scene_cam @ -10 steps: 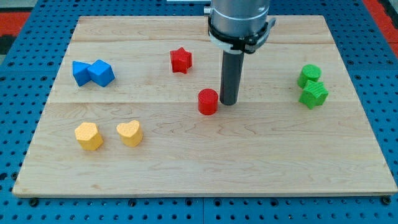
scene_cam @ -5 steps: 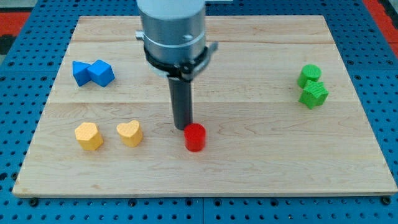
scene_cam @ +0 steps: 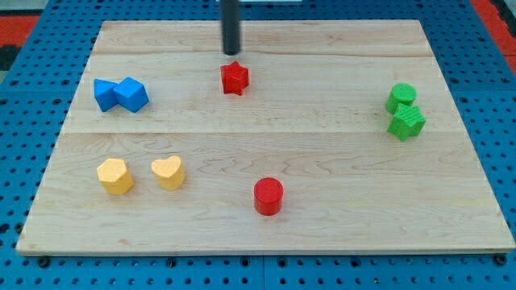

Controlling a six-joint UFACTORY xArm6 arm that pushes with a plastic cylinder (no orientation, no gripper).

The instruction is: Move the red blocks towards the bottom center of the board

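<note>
A red cylinder stands near the bottom centre of the wooden board. A red star block lies in the upper middle of the board. My tip is just above the red star toward the view's top, very close to it; I cannot tell if it touches. The rod rises out of the view's top edge.
Two blue blocks sit side by side at the view's left. A yellow hexagon and a yellow heart lie at the lower left. Two green blocks sit at the right.
The red cylinder was pushed from mid-board down toward the bottom centre. My tip then left it and moved up to just above the red star.
</note>
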